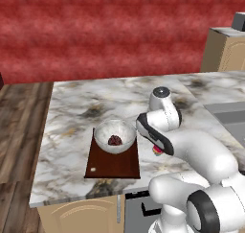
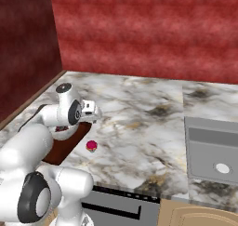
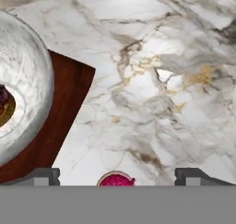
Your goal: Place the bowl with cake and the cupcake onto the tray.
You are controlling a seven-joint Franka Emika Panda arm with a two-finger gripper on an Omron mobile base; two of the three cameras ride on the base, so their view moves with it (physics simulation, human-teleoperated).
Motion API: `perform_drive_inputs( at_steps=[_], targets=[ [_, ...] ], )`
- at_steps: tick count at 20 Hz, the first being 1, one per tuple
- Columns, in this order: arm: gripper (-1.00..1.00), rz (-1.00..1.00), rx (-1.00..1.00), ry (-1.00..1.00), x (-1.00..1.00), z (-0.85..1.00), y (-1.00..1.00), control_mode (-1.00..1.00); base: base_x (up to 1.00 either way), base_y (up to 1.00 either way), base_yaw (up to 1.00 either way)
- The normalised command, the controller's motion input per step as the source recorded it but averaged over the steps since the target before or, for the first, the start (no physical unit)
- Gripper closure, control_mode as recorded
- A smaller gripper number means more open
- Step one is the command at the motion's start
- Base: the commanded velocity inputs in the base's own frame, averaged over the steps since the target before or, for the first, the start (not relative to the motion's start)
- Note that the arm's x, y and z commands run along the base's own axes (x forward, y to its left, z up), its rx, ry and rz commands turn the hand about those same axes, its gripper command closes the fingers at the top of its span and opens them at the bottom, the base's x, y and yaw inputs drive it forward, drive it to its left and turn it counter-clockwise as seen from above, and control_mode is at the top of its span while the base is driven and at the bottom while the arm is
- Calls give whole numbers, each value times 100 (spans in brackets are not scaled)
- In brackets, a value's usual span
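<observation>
Speckled white-grey bowl with cake (image 1: 115,136) sits on dark wooden tray (image 1: 113,165). Tiny pink-topped cupcake (image 2: 91,146) on marble just beside tray. Our gripper (image 3: 118,176) fingers apart; we centre, descend, close gently.

I'm seeing the bowl with cake (image 1: 115,136) sitting upright on the far end of the tray (image 1: 113,164), its speckled white-grey rim nearly spanning the board's width, with the small dark red-brown cake piece lying at its bottom. The tray is lying flat on the worktop near the front edge, a dark reddish-brown rectangle showing a small pale dot at its near left corner. I'm watching the cupcake (image 2: 91,146) standing upright on the marble just beside the tray's right side, apart from it, its pink-magenta top showing above a yellow-orange base.
</observation>
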Motion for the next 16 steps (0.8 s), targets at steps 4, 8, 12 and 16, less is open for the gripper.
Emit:
perform_drive_inputs(
  at_steps=[4,8,12,16],
  targets=[
    [-100,-3,6,4,-3,-32,-27,-100,0,0,0],
    [-100,-2,10,5,-1,-37,-12,-100,0,0,0],
    [-100,0,8,4,0,-27,-8,-100,0,0,0],
    [-100,0,5,4,-3,-28,-17,-100,0,0,0]
  ],
)
